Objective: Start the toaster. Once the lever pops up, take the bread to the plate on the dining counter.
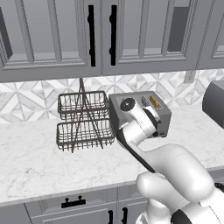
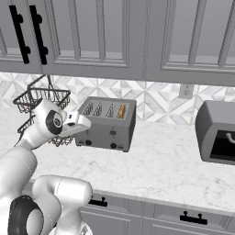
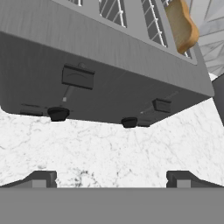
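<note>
We are at the very start of the job, as far as we can judge. The toaster [image 2: 108, 123] stands on the marble bench [image 2: 165, 160] against the tiled wall, just beside the wire basket rack [image 1: 83, 120], and the bread [image 3: 180, 25] sits upright in one end slot, its top standing well clear of the slot. In the hand view there are two dark levers on the toaster's front face: the nearer lever [image 3: 78, 77] sits high in its track, and a second lever [image 3: 162, 105] sits on the bread's side; both look up rather than pressed, so we take it the toaster is not yet started.

The gripper [image 3: 111, 178] has its jaws spread fully wide and holds nothing; the fingertips [image 3: 41, 178] hover in front of the toaster's face, apart from it, above the bench surface. From the right base view the hand sits just off the toaster's left front corner.

What is left, in our reading: press down the lever on the bread's side, wait for it to pop up, lift the bread out, then carry it to the plate on the dining counter
</note>
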You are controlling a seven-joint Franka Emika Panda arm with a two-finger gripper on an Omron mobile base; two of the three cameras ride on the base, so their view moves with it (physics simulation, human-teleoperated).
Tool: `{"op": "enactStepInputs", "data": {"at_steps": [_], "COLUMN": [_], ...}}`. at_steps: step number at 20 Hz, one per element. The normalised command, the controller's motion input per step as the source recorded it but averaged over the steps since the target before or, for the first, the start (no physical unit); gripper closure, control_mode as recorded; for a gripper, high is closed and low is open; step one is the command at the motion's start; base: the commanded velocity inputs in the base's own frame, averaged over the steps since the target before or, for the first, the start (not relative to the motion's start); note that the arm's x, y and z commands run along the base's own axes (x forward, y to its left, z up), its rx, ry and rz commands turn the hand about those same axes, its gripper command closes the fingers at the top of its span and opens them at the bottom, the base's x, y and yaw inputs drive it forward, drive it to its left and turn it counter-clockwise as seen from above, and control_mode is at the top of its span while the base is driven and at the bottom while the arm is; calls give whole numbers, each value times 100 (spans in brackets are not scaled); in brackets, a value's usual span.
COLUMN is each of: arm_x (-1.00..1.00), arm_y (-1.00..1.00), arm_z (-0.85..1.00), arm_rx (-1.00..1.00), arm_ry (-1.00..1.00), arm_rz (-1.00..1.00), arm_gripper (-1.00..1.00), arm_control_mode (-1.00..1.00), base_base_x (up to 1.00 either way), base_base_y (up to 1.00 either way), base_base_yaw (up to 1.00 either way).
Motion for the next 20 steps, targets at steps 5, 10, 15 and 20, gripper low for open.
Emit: {"op": "enactStepInputs", "data": {"at_steps": [5,10,15,20], "arm_x": [0,0,0,0], "arm_y": [0,0,0,0], "arm_z": [0,0,0,0], "arm_rx": [0,0,0,0], "arm_ry": [0,0,0,0], "arm_rz": [0,0,0,0], "arm_gripper": [-100,-100,-100,-100], "arm_control_mode": [-100,-100,-100,-100], "base_base_x": [0,0,0,0], "base_base_y": [0,0,0,0], "base_base_yaw": [0,0,0,0]}}
